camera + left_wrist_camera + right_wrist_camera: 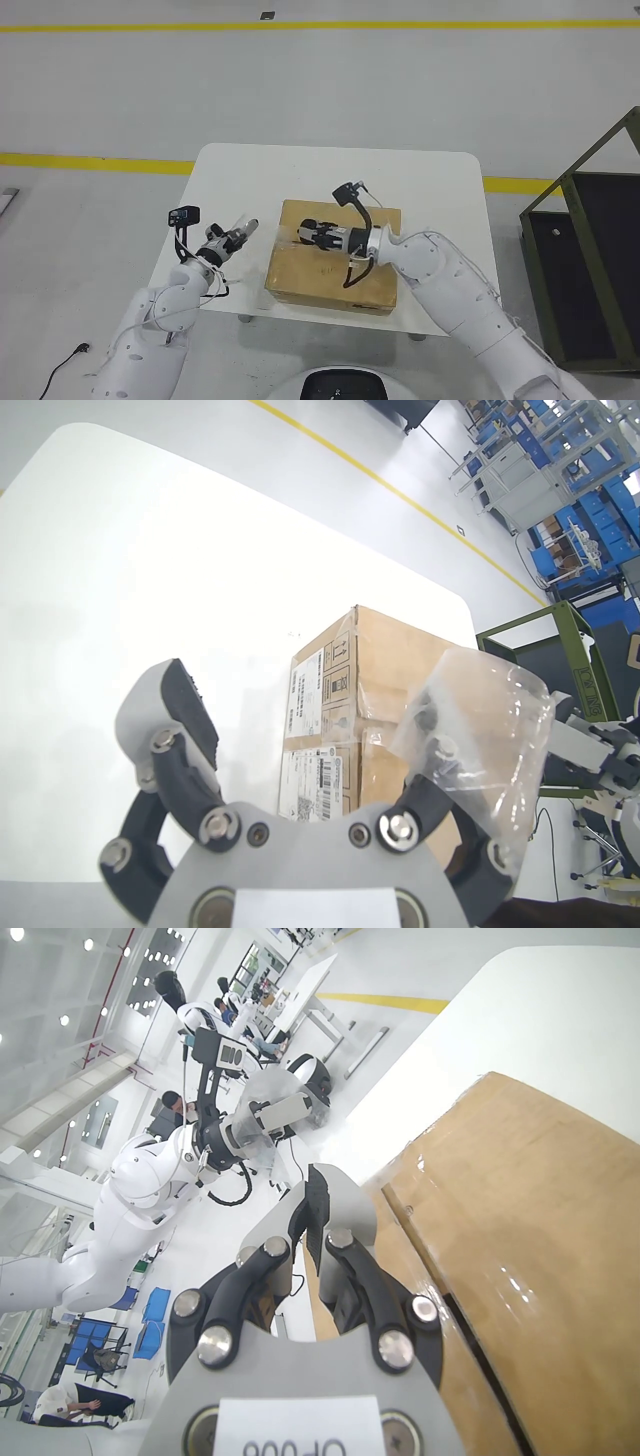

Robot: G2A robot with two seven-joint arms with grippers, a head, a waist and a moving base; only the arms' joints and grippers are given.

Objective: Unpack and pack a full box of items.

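Box [335, 280] sits taped at the table's [300, 170] near edge. Your right gripper [308, 236] is clenched above it. Your left gripper [240, 232] is spread, and its clinging clear film [475, 725] could foul your next grasp.

Box [305, 280] occupies table [300, 170] middle; passage free left and beyond.
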